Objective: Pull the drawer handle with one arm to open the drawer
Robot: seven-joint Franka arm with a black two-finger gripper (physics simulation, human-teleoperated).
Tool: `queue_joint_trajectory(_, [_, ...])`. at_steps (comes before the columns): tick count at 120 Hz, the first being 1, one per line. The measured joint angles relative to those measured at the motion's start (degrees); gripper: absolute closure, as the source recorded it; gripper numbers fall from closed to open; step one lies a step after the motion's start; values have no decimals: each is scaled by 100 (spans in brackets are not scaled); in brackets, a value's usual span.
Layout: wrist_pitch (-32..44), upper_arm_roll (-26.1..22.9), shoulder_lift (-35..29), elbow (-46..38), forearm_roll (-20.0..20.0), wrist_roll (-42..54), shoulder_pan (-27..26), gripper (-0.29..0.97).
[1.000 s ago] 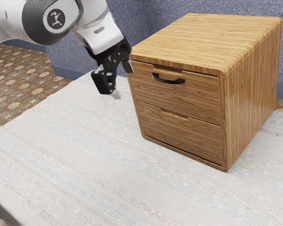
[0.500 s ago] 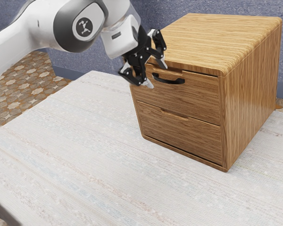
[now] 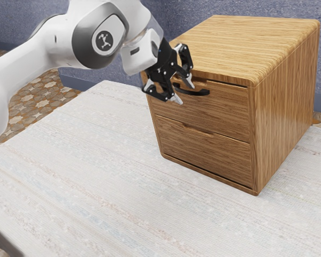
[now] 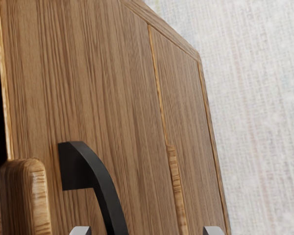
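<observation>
The top drawer (image 3: 203,112) looks closed in its wooden cabinet (image 3: 246,48). In the exterior view its black handle (image 3: 199,93) runs toward 3 o'clock from the pincer (image 3: 183,91), whose fingers are spread, one above and one below the handle's near end. The pincer hides that end, so contact cannot be told. A lower drawer (image 3: 208,145) sits at 6 o'clock beneath, above the cloth-covered table (image 3: 96,176).

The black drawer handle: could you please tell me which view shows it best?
The exterior view: the handle shows along most of its length on the top drawer, its end by the open hand covered. The wrist view shows one curved end close up.
</observation>
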Motion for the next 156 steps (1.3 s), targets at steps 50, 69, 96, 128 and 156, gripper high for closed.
queue_joint_trajectory(50, [103,126,-177,-335,-3,110,-3,74])
queue_joint_trajectory(69, [122,303,-558,-726,1,29,-34,78])
queue_joint_trajectory(96, [145,328,-729,-970,-7,-55,-57,79])
queue_joint_trajectory(128, [188,385,-686,-982,-30,-122,-214,77])
queue_joint_trajectory(156, [173,373,-795,-1055,-16,-173,-322,77])
